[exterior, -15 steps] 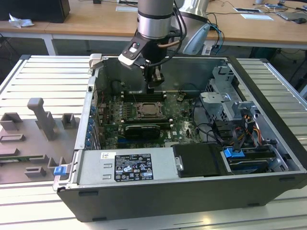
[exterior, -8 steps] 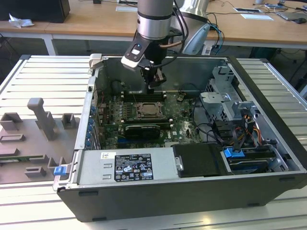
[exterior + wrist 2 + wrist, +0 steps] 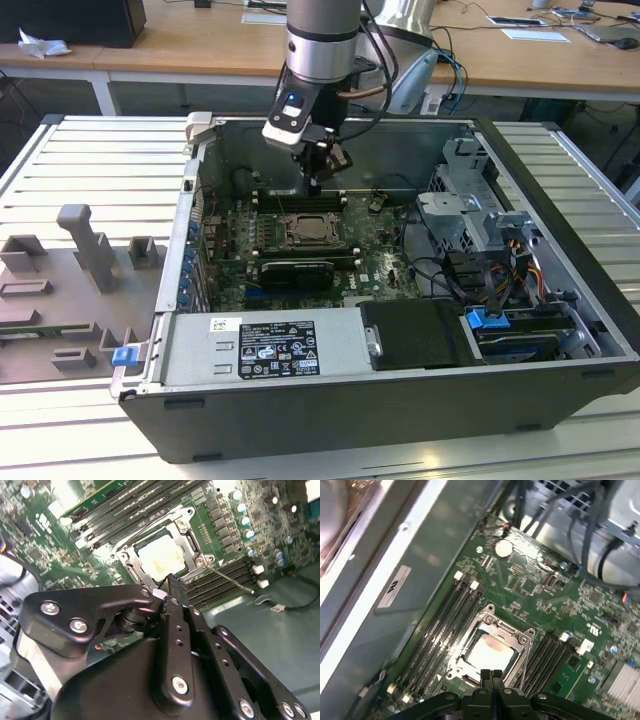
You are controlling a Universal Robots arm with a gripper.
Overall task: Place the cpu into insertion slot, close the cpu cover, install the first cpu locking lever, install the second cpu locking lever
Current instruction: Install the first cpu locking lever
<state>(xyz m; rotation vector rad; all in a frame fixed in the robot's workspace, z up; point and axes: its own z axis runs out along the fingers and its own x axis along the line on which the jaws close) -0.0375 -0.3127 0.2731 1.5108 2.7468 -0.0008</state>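
**Exterior view.** Open computer case [image 3: 330,420] on a slatted table [image 3: 90,150], with a grey fixture block [image 3: 90,250] at 9 o'clock of the case. The end effector [image 3: 318,180] hangs inside the case. The insertion slot [image 3: 288,240] is just beyond it toward 6 o'clock, with the cpu [image 3: 307,231] seated in it. A black expansion card [image 3: 295,270] lies further toward 6 o'clock.

**Second wrist view.** The end effector [image 3: 171,580] has its fingers pressed together and carries nothing, its tip just beside the socket's edge. The cpu cover [image 3: 192,542] lies flat, framing the cpu [image 3: 161,560]. One wire locking lever [image 3: 232,579] juts from a socket corner and appears unlatched.

**First wrist view.** The end effector [image 3: 491,672] is narrow and empty, near the cpu cover [image 3: 507,628]. Memory slots [image 3: 440,625] flank the socket.

**Judgement.** Placement and cover look done, and lever work is in hand. It calls for the closed tip to bear squarely on thin wire, which could slip.
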